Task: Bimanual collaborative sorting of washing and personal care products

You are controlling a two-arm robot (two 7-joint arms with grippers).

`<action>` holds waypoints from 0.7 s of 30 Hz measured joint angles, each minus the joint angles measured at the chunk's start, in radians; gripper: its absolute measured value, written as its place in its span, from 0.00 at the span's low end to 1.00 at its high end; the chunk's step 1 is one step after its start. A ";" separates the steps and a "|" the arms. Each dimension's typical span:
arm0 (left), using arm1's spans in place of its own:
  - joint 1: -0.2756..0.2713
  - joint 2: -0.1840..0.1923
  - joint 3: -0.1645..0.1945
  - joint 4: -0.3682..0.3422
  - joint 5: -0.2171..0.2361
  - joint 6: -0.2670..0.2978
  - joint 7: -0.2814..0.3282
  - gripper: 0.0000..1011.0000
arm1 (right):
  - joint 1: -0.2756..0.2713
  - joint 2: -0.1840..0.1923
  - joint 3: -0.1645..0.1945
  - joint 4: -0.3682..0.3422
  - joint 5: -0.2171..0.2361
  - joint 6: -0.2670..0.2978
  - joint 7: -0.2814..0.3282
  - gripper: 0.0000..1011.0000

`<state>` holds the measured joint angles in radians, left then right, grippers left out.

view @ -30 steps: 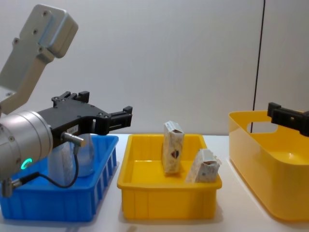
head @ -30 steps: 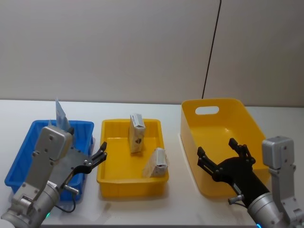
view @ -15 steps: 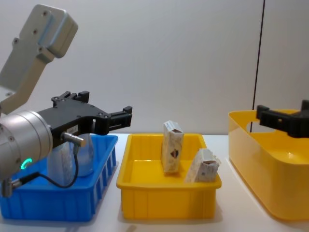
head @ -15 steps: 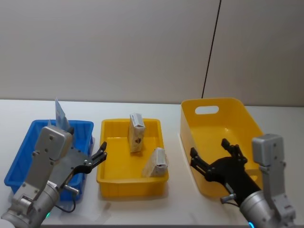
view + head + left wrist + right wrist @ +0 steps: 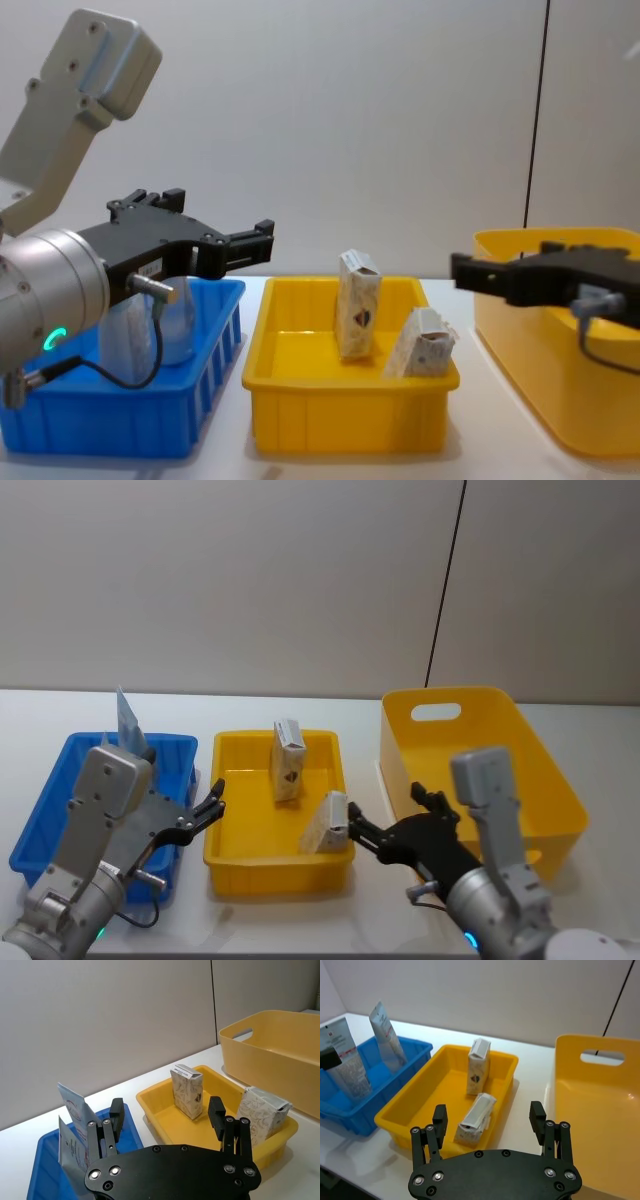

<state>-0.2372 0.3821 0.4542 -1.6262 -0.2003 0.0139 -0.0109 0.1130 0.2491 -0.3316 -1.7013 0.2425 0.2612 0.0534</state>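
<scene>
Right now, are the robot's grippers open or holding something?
Left gripper: open, holding nothing, by the blue crate.
Right gripper: open, holding nothing, near the leaning carton.

Blue crate [image 5: 40,820] at lower left, shallow yellow tray [image 5: 250,825] at centre, deep yellow tub [image 5: 520,750] at right, all on white worktop [image 5: 360,720].

1 cream carton [image 5: 288,760] with dark diamond logo, upright, beyond the right fingers [image 5: 357,824], 2nd carton [image 5: 328,822] leaning, just beside 1 of those fingertips, 2 pale blue printed tubes [image 5: 385,1035] standing tilted, near the left fingers [image 5: 212,806]
</scene>
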 joint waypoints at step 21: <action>0.000 0.000 0.000 0.000 0.000 0.000 0.000 0.99 | 0.163 -0.144 -0.051 0.201 -0.035 0.187 -0.068 0.99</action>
<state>-0.2372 0.3821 0.4542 -1.6262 -0.2004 0.0139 -0.0110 0.2765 0.1047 -0.3825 -1.4999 0.2074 0.4478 -0.0143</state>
